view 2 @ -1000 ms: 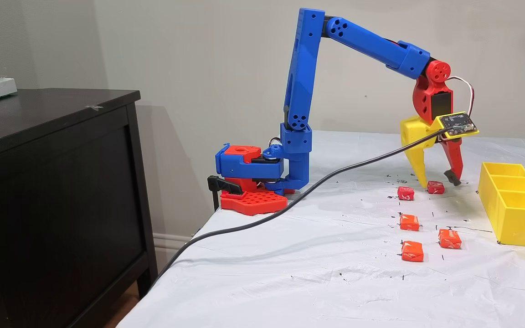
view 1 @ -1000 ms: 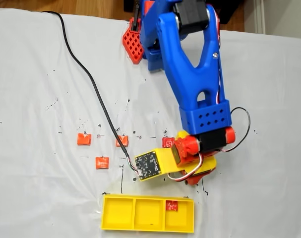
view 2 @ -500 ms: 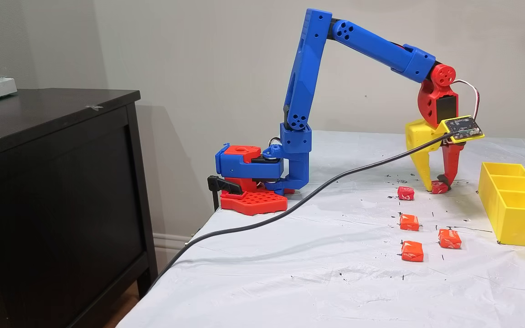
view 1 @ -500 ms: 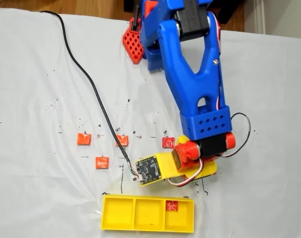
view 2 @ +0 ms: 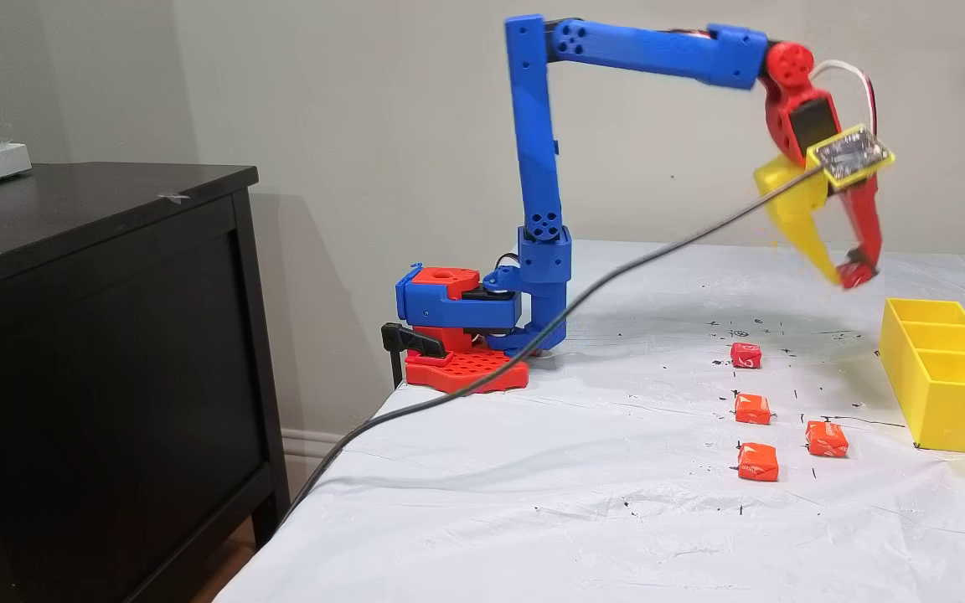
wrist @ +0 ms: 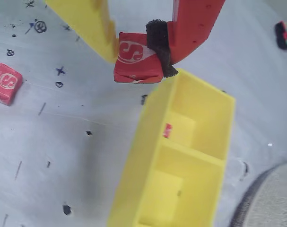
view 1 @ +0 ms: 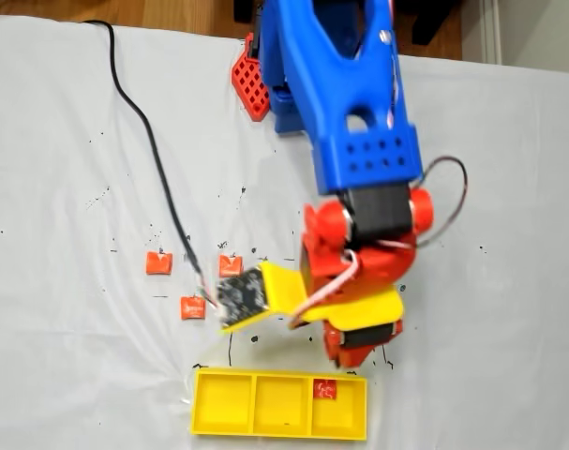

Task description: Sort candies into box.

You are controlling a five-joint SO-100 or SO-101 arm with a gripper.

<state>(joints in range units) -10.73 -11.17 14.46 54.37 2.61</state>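
My gripper (wrist: 136,52) is shut on a red candy with a white mark (wrist: 136,61), pinched between the yellow finger (wrist: 93,23) and the red finger's black pad. In a fixed view the gripper (view 2: 843,275) hangs high over the cloth, just short of the yellow box (view 2: 952,394). In the wrist view the box (wrist: 134,165) lies below, with one red candy (wrist: 167,130) in its end compartment, which the top-down fixed view also shows (view 1: 324,389). One red candy (view 2: 746,355) and three orange candies (view 2: 753,409) (view 2: 758,462) (view 2: 827,439) lie on the cloth.
A black cable (view 2: 466,385) runs from the wrist camera board down across the white cloth and off its left edge. The arm's red and blue base (view 2: 461,335) stands at the table's left edge. A dark cabinet (view 2: 97,335) stands to the left, off the table.
The gripper came down around a red candy on the cloth, shut on it, and has now lifted it high, swinging toward the box.
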